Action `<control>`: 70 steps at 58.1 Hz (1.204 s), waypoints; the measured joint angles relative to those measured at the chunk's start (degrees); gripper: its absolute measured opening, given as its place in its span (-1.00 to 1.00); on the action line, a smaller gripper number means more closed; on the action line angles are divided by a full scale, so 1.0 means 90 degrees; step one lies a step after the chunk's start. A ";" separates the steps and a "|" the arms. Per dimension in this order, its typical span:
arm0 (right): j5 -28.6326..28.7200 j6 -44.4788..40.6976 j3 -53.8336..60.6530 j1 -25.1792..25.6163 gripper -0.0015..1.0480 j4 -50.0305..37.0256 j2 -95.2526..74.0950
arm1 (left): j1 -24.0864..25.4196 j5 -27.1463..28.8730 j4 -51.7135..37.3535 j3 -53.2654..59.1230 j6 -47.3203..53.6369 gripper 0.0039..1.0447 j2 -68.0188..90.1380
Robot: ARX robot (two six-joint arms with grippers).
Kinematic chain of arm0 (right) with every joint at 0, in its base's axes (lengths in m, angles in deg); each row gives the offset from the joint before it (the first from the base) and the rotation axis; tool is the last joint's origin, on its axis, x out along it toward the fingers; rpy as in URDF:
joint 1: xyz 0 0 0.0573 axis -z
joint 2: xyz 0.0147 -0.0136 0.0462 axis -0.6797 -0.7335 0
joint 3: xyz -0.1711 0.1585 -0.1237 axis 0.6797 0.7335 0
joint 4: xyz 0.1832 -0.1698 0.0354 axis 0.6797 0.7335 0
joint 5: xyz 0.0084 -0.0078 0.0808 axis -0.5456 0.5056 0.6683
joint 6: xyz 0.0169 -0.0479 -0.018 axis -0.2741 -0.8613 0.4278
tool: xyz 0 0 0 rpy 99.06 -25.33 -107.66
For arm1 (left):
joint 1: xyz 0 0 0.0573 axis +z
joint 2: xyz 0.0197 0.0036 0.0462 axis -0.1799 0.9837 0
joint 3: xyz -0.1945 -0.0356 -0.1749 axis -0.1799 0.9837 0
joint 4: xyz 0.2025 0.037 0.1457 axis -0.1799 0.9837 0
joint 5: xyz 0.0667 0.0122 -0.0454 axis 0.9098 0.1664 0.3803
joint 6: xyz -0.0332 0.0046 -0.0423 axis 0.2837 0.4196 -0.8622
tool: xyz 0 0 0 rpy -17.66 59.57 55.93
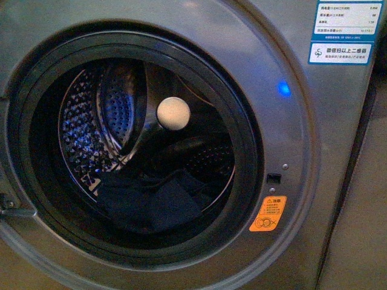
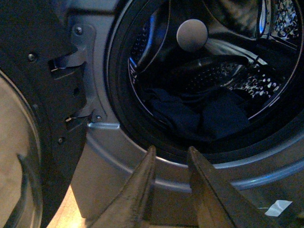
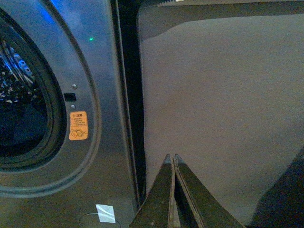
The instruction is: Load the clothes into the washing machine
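Two claws are showing on my wrist feeds, none in the front cam. Left claw (image 2: pixel 170 153) is hanging w/ its fingers apart, nothing between them, tips sitting just in front of the lower rim of the porthole (image 2: pixel 118 114). Right claw (image 3: pixel 172 159) is showing its fingers pressed together, empty, pointing at a plain grey panel (image 3: pixel 223 109) beside the washing machine (image 1: pixel 338 157), well off to the side of the opening.

Clothes (image 1: pixel 151 202) are lying inside the drum (image 1: pixel 91 121), bunched at the bottom toward the front, dark navy, no part draping over the black rim as far as I'm seeing. Left wrist cam is giving the same: dark heap low in the drum, behind the seal.

Door (image 2: pixel 28 142) is standing open on the hinge side, glass and dark inner frame filling that edge of the left wrist feed; hinge bracket (image 2: pixel 78 61) is showing next to it. Pale round cap (image 1: pixel 173 113) is sitting at the drum's back center. Blue light (image 1: pixel 283 89) is glowing on the front panel, orange sticker (image 1: pixel 268 214) below the latch slot (image 1: pixel 274 178), blue-white label (image 1: pixel 344 30) up in the corner.
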 joint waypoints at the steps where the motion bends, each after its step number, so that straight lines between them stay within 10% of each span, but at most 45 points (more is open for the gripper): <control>1: 0.0005 0.0000 0.0000 0.0000 -0.95 0.0000 0.0000 | 0.0058 -0.0053 0.0068 0.0032 0.0005 -0.78 -0.0097; 27: 0.0002 -0.0005 0.0000 0.0000 -0.95 0.0000 0.0000 | 0.0988 -0.0969 0.0928 0.0294 0.0027 -0.94 -0.1384; 60: 0.0002 -0.0005 0.0000 0.0000 0.88 0.0000 0.0000 | 0.0991 -0.0971 0.2482 0.0294 0.0027 -0.94 -0.2776; 70: 0.0005 -0.0007 0.0000 0.0000 0.86 0.0000 0.0000 | 0.0991 -0.0971 0.2985 0.0294 0.0032 -0.94 -0.3388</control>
